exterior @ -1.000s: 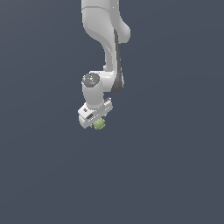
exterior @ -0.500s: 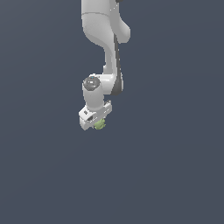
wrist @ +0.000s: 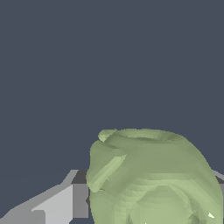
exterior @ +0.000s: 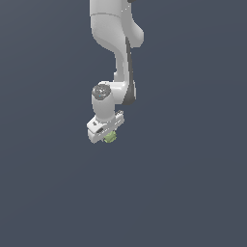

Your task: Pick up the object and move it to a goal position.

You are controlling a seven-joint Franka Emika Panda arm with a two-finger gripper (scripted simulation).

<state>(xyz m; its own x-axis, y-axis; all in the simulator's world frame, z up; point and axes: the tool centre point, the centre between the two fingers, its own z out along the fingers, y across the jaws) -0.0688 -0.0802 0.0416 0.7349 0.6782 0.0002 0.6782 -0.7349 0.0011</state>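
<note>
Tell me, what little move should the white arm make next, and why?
Probably carry on, end effector kept closed. The small light-green lumpy object sits at its tip and fills the lower right of the wrist view, so it looks gripped. No goal marker shows, so I cannot tell which way.

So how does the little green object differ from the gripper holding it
The object is light green; the gripper is white with grey parts. The object is far smaller than the gripper in the exterior view, peeking out beneath it. The object is roundish and lumpy, as the wrist view shows, while the gripper is blocky with flat faces. Both hang together at the arm's end against the plain dark background.
</note>
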